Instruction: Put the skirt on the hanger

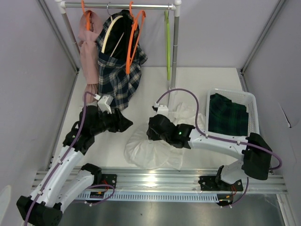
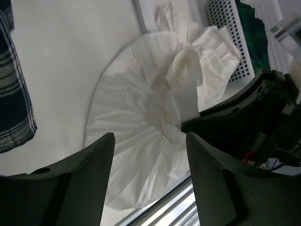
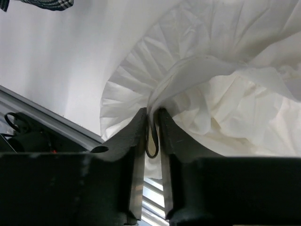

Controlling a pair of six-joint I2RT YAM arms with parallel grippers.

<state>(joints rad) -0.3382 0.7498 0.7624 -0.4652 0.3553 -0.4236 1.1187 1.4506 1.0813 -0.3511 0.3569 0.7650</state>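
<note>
Right fingers [image 3: 124,155] narrow, pinching white garment [image 3: 225,94] fold. Left fingers [image 2: 84,186] wide, empty. Skirt [image 1: 228,117] on table, 6 o'clock; hanger [image 1: 167,47] on rail [image 1: 122,5], 12 o'clock.

A robotics lab cell: grey panel walls [image 1: 28,94], aluminium rail [image 1: 164,179], clothes rack [image 1: 122,5].

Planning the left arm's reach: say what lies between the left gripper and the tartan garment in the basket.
Top view: the white ruffled garment, the right gripper pinching it, then the basket wall before the tartan garment.

White arms [image 1: 63,167]; black wrists [image 1: 103,122]; purple cables [image 1: 181,89]
</note>
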